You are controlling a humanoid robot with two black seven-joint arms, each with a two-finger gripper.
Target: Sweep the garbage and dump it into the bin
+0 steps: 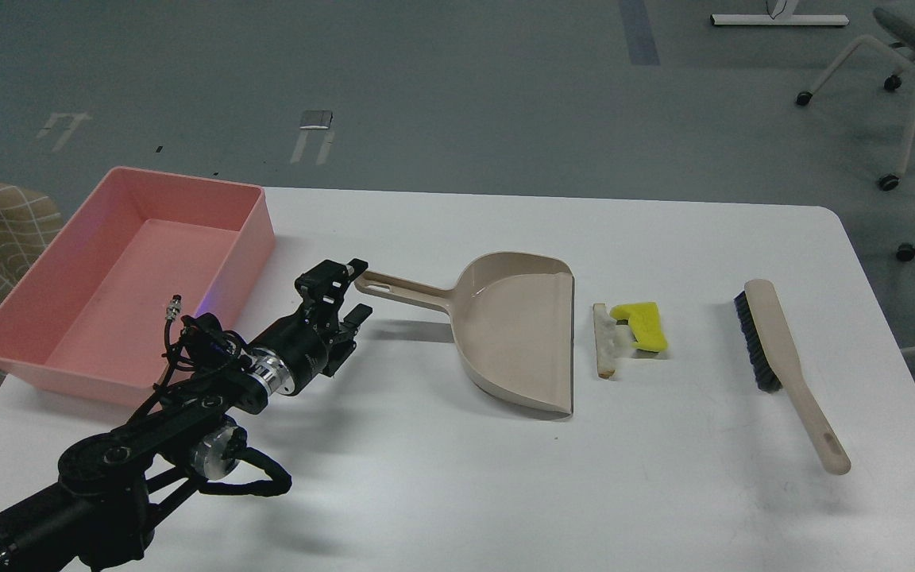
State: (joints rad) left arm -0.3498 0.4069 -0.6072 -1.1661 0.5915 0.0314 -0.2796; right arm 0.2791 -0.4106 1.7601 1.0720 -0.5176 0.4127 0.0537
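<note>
The left end effector (352, 287) is seen low over the white worktop (457, 492), its two fingers parted and grasping nothing. It is placed just beside the free end of the handle of the beige dustpan (517, 338); whether a finger touches the handle cannot be told. The left arm is extended from the near left corner of the worktop.

The pink bin (255, 238) is set at the far left corner of the worktop, with its long side running along the left edge. The dustpan is laid near the middle of the worktop, its handle pointed toward the bin and its open mouth turned toward the right edge.

The garbage is found just beyond the dustpan's mouth: a whitish-tan strip (603, 343) lying parallel to the mouth, and a bright yellow chunk (642, 325) right beside it on the side toward the right edge. Both scraps are apart from the dustpan.

A beige brush (791, 372) with black bristles is laid nearer the right edge, well apart from the garbage, its handle pointed toward the near right corner.

The right end effector is not shown.
</note>
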